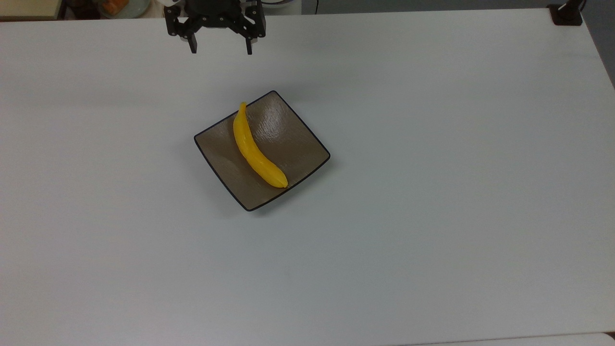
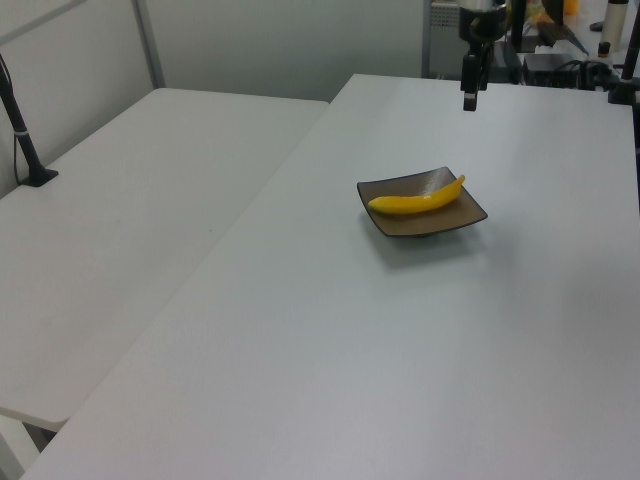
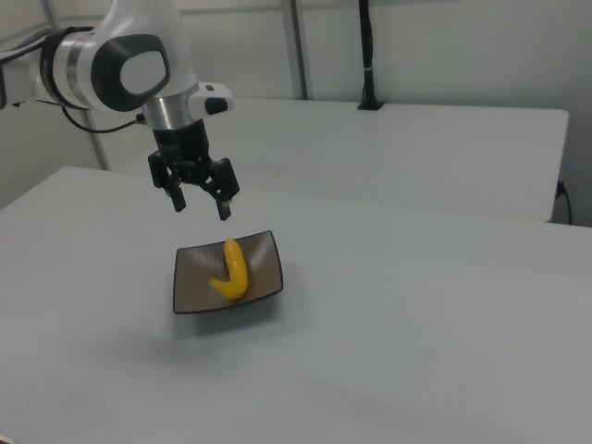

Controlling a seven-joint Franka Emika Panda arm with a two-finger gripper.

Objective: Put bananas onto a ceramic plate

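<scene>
A bright yellow banana lies diagonally across the square brown ceramic plate in the middle of the white table. It shows again on the plate as the banana in the left view, and the banana rests on the plate in the right view. My gripper hangs well above and beyond the plate's far corner, open, with nothing between its fingers. The gripper stands clear of the banana in the right view, and the gripper is high over the table in the left view.
The white table spreads wide around the plate. A black post base sits at the top view's upper right corner. A second table lies at the left view's left, with a black pole on it.
</scene>
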